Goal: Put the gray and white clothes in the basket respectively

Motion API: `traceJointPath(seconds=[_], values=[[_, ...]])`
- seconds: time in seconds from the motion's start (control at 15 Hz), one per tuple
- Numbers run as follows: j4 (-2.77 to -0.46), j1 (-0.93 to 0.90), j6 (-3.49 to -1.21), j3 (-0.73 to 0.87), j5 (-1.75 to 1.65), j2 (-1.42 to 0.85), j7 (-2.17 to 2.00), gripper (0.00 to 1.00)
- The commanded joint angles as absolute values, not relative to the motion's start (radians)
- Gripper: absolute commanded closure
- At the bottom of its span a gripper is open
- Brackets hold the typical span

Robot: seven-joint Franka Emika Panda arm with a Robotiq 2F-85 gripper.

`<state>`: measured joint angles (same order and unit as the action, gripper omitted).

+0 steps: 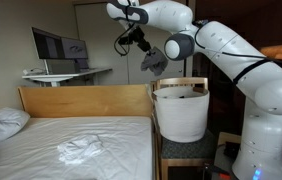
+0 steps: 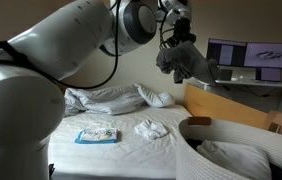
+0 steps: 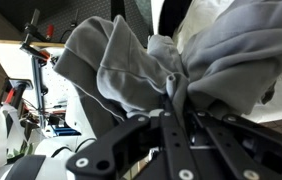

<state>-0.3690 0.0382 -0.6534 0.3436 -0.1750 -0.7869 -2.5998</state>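
The dark gray cloth hangs in the air, pinched at its top by my gripper, which is shut on it. It dangles a little above the near rim of the tall white basket that stands beside the bed. In both exterior views the gray cloth droops under the gripper, with the basket below. The wrist view is filled by the gray cloth, bunched where the gripper clamps it. The rumpled white cloth lies on the bedsheet.
A plump white pillow sits at the head of the bed. A wooden bed frame runs behind the mattress. A flat blue-and-white packet lies on the sheet, and crumpled bedding lies beyond it. Monitors stand on a desk behind.
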Motion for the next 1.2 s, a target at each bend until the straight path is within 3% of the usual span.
traceJointPath(seconds=[0.0, 1.13], values=[[-0.369, 0.054, -0.732, 0.429, -0.169, -0.798, -2.6, 0.97], [-0.369, 0.109, -0.954, 0.899, -0.051, -0.891, -2.6, 0.97]])
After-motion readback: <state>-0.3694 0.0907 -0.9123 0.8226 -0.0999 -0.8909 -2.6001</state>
